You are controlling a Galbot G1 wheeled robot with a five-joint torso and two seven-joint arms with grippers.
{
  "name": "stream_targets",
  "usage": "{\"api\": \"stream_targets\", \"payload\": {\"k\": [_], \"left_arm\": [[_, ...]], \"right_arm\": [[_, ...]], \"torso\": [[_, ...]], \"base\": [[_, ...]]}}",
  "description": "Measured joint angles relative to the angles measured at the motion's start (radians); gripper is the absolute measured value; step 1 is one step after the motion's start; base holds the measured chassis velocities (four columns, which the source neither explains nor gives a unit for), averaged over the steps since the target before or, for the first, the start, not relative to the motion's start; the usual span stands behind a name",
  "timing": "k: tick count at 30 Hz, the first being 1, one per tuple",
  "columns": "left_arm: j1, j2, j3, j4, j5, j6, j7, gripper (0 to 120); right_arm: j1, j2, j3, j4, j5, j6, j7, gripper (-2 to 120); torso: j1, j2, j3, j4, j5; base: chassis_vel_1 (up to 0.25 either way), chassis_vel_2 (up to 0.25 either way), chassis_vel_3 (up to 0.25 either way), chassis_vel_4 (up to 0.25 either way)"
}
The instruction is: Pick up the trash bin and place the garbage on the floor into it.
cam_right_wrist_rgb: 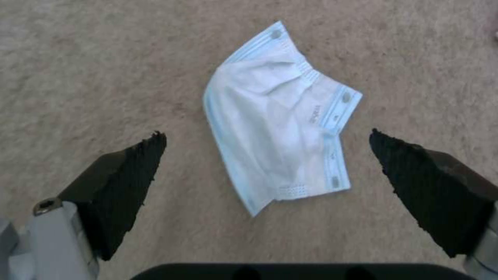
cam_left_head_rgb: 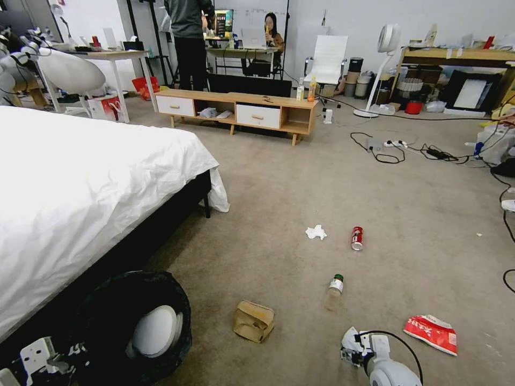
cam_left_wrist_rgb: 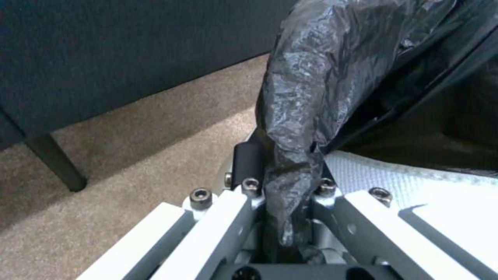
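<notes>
1. My left gripper [cam_left_wrist_rgb: 283, 217] pinches the black bag at the rim of the trash bin [cam_left_head_rgb: 137, 324], held low beside the bed [cam_left_head_rgb: 80, 193].
2. My right gripper [cam_right_wrist_rgb: 267, 171] hangs over the floor [cam_right_wrist_rgb: 104, 70], fingers [cam_right_wrist_rgb: 130, 186] spread wide either side of the face mask [cam_right_wrist_rgb: 280, 128].
3. On the carpet ahead lie a tissue [cam_left_head_rgb: 316, 232], soda can [cam_left_head_rgb: 357, 238], bottle [cam_left_head_rgb: 335, 289], brown paper [cam_left_head_rgb: 253, 320] and snack wrapper [cam_left_head_rgb: 432, 333].

Mock bedroom in lab – bed [cam_left_head_rgb: 80, 182], cables [cam_left_head_rgb: 429, 153]
</notes>
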Motion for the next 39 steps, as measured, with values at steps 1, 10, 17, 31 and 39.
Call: {"api": "stream_targets", "payload": {"k": [1, 10, 17, 31, 39], "left_arm": [[0.0, 0.0, 0.0, 0.0, 0.0, 0.0, 0.0, 2], [-0.004, -0.005, 0.003, 0.004, 0.008, 0.0, 0.002, 2], [-0.002, -0.007, 0.002, 0.005, 0.009, 0.0, 0.003, 2], [0.003, -0.007, -0.002, 0.004, 0.011, 0.0, 0.005, 2], [0.003, -0.005, 0.0, 0.008, 0.014, 0.0, 0.006, 2]], "right_arm": [[0.0, 0.0, 0.0, 0.0, 0.0, 0.0, 0.0, 100], [0.024, -0.004, 0.004, -0.044, -0.002, 0.022, -0.008, 100], [0.042, 0.008, -0.002, -0.084, -0.009, 0.045, -0.014, 99], [0.079, 0.05, -0.018, -0.179, -0.035, 0.103, -0.028, 90], [0.081, 0.054, -0.018, -0.201, -0.051, 0.117, -0.03, 62]], "torso": [[0.0, 0.0, 0.0, 0.0, 0.0], [0.0, 0.0, 0.0, 0.0, 0.0], [0.0, 0.0, 0.0, 0.0, 0.0], [0.0, 0.0, 0.0, 0.0, 0.0], [0.0, 0.0, 0.0, 0.0, 0.0]], "base": [[0.0, 0.0, 0.0, 0.0], [0.0, 0.0, 0.0, 0.0], [0.0, 0.0, 0.0, 0.0], [0.0, 0.0, 0.0, 0.0], [0.0, 0.0, 0.0, 0.0]]}}
